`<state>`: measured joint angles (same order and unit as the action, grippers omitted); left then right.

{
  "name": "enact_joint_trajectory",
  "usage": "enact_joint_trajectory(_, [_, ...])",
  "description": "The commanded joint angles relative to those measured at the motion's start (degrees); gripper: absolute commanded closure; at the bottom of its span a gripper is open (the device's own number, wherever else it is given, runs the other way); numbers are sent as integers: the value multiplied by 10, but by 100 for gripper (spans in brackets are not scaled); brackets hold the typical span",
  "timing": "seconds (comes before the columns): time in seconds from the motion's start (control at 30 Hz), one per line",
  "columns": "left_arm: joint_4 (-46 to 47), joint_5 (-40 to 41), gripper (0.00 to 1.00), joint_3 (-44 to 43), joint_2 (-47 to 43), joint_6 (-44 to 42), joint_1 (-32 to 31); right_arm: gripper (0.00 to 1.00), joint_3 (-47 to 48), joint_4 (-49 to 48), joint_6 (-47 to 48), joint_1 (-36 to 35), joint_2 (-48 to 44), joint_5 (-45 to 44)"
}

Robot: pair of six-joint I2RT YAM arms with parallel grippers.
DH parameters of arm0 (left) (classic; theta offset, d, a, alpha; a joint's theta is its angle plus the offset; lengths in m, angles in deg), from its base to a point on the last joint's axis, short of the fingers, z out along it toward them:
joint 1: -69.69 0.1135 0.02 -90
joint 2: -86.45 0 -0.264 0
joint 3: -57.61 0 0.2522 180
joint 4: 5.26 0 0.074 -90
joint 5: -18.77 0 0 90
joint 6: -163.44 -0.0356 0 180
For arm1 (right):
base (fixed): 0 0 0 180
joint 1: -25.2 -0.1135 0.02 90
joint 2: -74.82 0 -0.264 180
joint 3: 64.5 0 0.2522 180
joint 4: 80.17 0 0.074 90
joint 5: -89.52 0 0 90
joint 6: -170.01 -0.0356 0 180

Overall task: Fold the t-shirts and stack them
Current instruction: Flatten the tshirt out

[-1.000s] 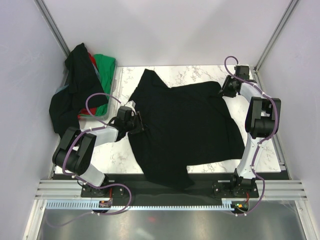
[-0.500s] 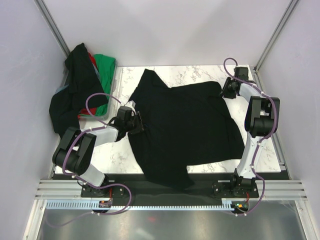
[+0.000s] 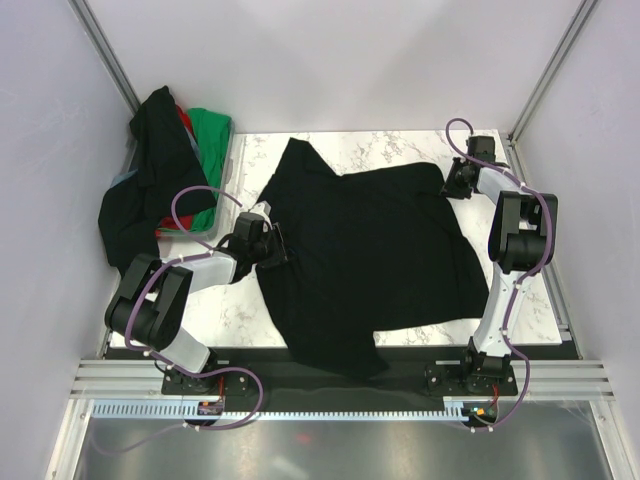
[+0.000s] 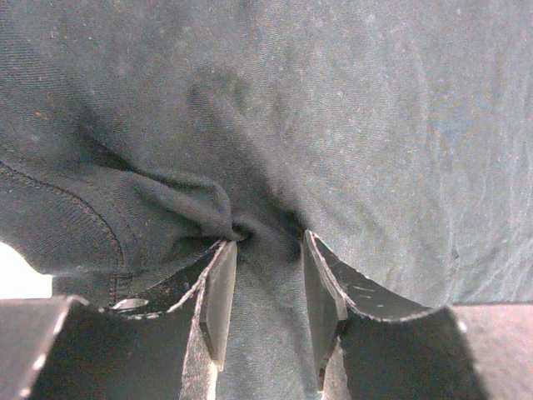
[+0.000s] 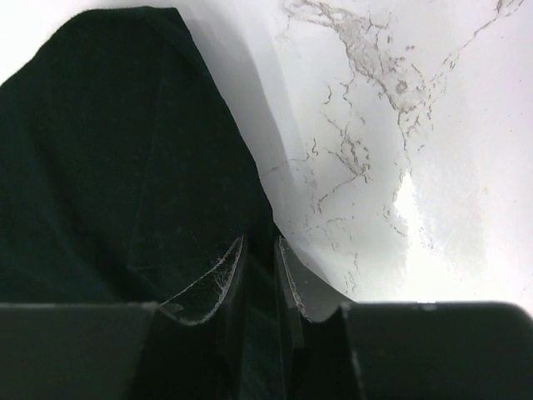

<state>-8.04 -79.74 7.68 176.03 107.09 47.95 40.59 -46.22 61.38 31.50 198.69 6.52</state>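
Grasping for the first fold: the black shirt (image 3: 370, 250) lies spread mid-table, with the left gripper (image 4: 265, 250) pinching a bunch at its 9 o'clock edge and the right gripper (image 5: 260, 250) nipping its 2 o'clock corner. Next, I judge, both should lift evenly and carry the cloth across.

A white bench with grey marble veining (image 3: 400, 150) is seen at the centre of the top view. At its 10 o'clock edge a pale grey plastic tray (image 3: 228, 172) is set. Along the 6 o'clock edge a black strip (image 3: 540, 349) is laid. Just beyond it, silver aluminium rails (image 3: 120, 378) and a white slotted cable duct (image 3: 350, 409) are run side to side. The bench is enclosed at 9, 12 and 3 o'clock by plain pale lilac wall panels (image 3: 340, 60). These are joined by aluminium posts (image 3: 105, 50) at 11 and 1 o'clock.
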Motion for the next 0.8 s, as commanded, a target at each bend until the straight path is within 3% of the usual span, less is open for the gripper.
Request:
enact_joint_trajectory(0.0, [-34,12,54,14,10,7,-1,75,22,-6,4,-2,-6,-4])
enact_joint_trajectory(0.77, [-34,12,55,14,10,8,-1,73,36,0,7,-2,-21,-11])
